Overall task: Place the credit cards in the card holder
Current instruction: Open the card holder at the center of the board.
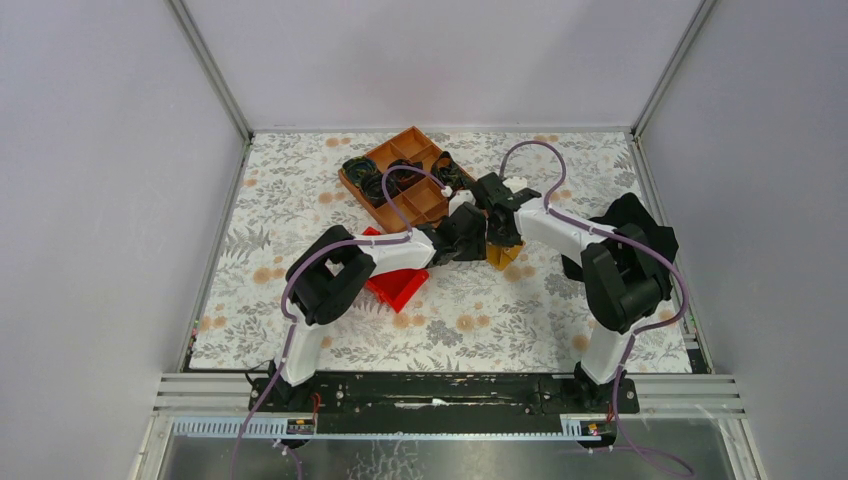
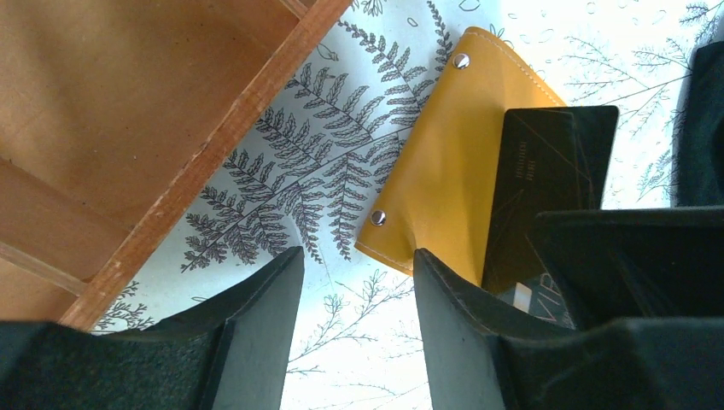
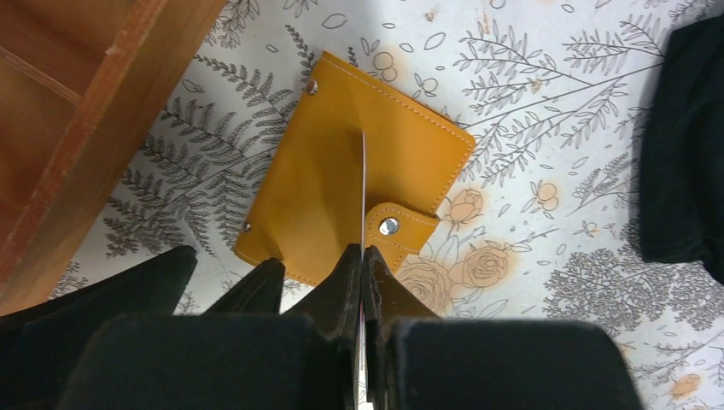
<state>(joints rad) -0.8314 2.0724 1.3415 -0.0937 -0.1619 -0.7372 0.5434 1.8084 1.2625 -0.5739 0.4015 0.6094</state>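
The right gripper (image 3: 363, 282) is clamped on a dark card (image 2: 546, 175), which is held on edge just above the yellow wallet (image 3: 316, 179). The left gripper (image 2: 357, 260) is set with its fingers apart at the wallet's near edge, beside the wooden tray (image 3: 77, 145). The wallet lies on the table (image 3: 529, 102), outer face up. It should probably be opened and pinned before the card is lowered squarely.
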